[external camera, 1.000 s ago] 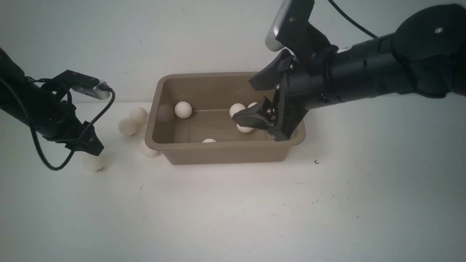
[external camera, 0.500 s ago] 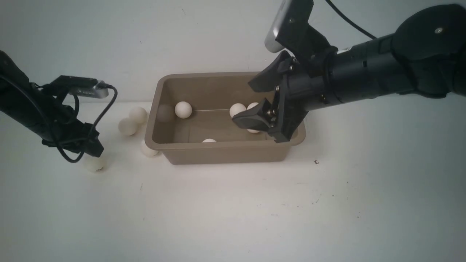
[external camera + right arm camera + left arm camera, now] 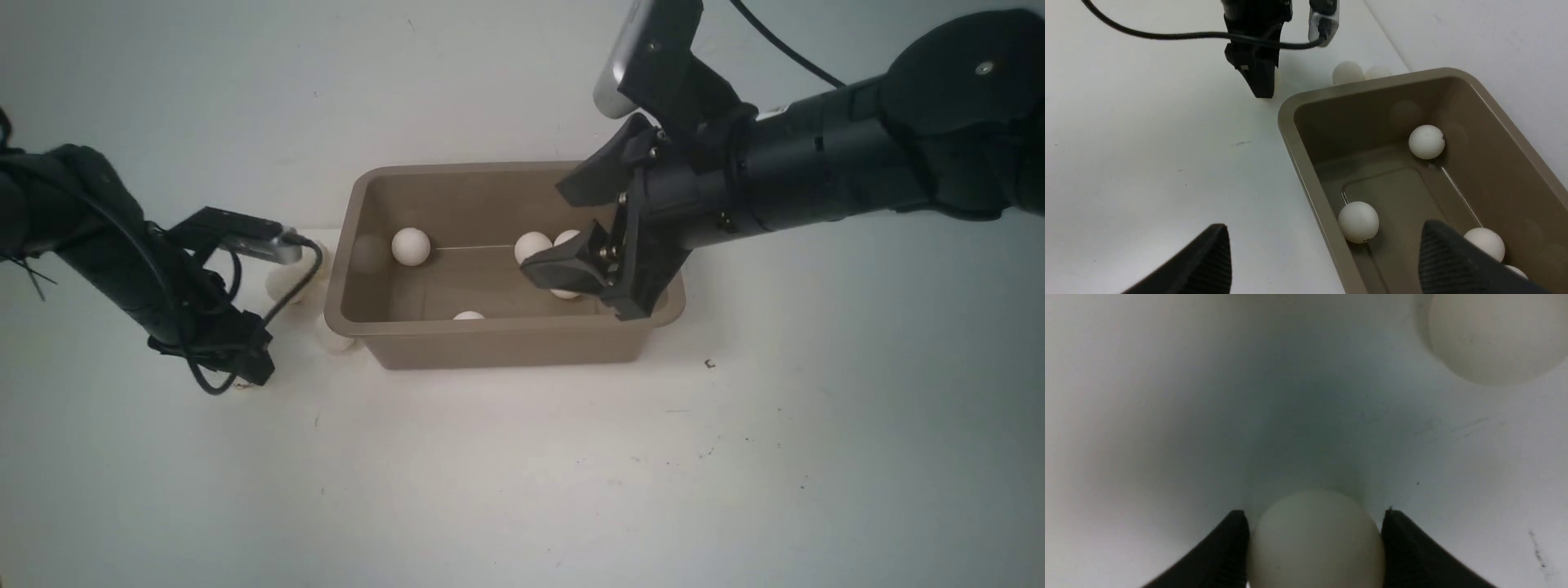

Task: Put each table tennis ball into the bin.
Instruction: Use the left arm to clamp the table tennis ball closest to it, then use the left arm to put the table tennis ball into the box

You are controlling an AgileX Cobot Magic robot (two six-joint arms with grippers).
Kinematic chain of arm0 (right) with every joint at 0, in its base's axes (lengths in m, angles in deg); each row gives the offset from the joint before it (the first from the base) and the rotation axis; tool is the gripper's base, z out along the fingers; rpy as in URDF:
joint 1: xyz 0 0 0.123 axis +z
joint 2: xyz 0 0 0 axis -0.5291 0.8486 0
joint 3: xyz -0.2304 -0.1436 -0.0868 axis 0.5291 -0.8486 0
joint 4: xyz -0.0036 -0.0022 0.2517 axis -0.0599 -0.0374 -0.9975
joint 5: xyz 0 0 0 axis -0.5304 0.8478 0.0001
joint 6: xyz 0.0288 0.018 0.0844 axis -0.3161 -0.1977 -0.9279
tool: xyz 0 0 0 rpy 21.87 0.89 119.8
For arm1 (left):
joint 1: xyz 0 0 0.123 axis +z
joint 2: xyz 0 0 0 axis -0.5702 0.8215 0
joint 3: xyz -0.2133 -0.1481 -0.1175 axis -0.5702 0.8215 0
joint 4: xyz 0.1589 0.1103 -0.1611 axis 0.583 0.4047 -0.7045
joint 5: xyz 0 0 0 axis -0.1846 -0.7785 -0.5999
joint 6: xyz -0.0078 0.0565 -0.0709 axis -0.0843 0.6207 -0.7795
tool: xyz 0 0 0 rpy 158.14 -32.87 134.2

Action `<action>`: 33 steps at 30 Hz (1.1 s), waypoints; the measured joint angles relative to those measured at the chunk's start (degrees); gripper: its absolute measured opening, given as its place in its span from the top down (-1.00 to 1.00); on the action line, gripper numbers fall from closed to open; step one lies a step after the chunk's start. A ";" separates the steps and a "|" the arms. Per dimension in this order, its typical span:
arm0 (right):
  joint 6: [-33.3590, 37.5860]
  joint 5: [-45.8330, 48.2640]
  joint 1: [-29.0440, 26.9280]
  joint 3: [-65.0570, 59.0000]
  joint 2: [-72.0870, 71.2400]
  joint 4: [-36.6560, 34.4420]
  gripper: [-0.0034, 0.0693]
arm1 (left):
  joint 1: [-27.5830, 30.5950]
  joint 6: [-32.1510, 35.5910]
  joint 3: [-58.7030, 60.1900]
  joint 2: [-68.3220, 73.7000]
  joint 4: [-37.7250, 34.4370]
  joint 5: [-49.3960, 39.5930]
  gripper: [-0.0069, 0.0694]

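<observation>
The white table fills the lower part of the front view. From the upper right, the right gripper hangs over the right end of the bin, its jaws spread wide with nothing between them. The bin sits at centre frame with five table tennis balls inside. At the left, the left gripper pinches a ball on the table, fingers touching both its sides. Other loose balls lie beside the bin's left wall.
</observation>
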 joint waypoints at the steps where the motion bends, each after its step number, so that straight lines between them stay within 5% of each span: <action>1: 0.07 0.00 0.00 0.00 0.00 0.00 -0.63 | -0.40 -0.49 -0.24 0.37 1.01 0.00 -0.10; 14: 1.03 0.02 0.00 0.00 0.00 -0.18 -0.63 | -1.51 -1.51 -3.23 -4.25 6.32 -2.52 -0.10; 20: 1.08 0.02 0.00 0.00 0.00 -0.18 -0.62 | -1.62 7.51 -8.09 -8.72 -10.97 -2.91 -0.10; 25: 1.08 0.01 0.00 0.00 0.00 -0.18 -0.62 | -2.81 23.95 -8.91 -6.96 -32.93 -2.95 -0.10; 33: 1.08 0.01 0.00 0.00 0.00 -0.18 -0.62 | -6.70 36.76 -8.98 0.33 -40.51 -3.03 -0.10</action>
